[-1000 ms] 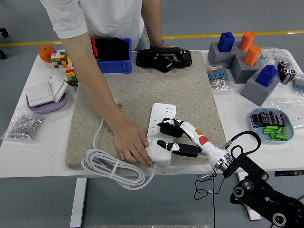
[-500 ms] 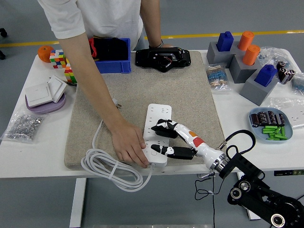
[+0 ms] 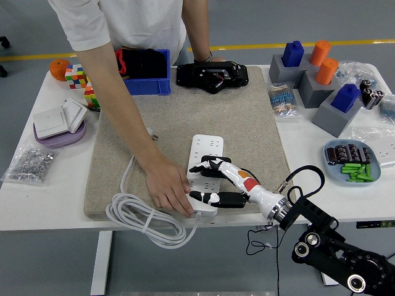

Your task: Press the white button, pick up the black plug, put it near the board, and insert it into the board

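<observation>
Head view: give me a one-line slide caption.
Robot's right hand reaches over the white power strip while a person's hand steadies its near end.

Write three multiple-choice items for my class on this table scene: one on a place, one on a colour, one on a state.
1. Where does the white power strip lie?
A. on the beige mat
B. in the blue bin
C. on the floor

2. What colour are the small pieces in the dish at right?
A. red
B. green
C. yellow

3. What is the person's hand doing?
A. lifting the cable
B. waving
C. resting against the strip's near end

Answers: 1 A, the strip sits on the mat. 2 B, the green sticks show there. 3 C, the fingertips touch it.
</observation>
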Controlling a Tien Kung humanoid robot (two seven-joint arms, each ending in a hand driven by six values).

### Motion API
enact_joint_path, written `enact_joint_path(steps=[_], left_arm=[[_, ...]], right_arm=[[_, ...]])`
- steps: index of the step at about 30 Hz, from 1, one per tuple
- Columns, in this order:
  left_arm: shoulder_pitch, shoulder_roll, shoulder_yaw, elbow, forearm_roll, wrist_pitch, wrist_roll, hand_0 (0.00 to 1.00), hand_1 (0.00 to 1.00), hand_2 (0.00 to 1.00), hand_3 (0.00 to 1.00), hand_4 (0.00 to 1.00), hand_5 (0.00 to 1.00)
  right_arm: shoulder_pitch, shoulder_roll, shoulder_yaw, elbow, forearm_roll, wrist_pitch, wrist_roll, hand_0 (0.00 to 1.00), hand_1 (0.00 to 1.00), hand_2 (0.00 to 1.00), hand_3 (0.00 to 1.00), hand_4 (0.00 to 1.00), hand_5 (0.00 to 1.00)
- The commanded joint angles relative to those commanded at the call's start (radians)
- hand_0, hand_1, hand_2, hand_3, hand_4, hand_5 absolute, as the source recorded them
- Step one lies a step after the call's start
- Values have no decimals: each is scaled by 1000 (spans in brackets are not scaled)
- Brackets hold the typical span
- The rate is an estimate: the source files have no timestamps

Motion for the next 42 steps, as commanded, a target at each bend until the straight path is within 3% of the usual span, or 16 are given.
enact_joint_path(steps=[15,22,34,42], left_arm=[[0,-1,-4,0,1,0,0,707,662,587,680,632,295],[-1,-2,-5,0,2,0,0,706,663,587,680,633,293],[0,-3,-2,0,-4,0,-1,707,663,587,680,635,289],[-3,-4,0,0,-3,0,-1,706,663,587,680,635,290]], right_arm=[[-17,-7,147,51,-50,-1,-5,926,812,750,751,923,731],[-51,-12,292,68,-89,-10,6,926,810,749,748,923,729],[-166,-21,659,52,-154,-17,-12,926,823,756,752,929,722],[-238,-17,822,61,-151,-17,-33,920,837,775,766,933,722]])
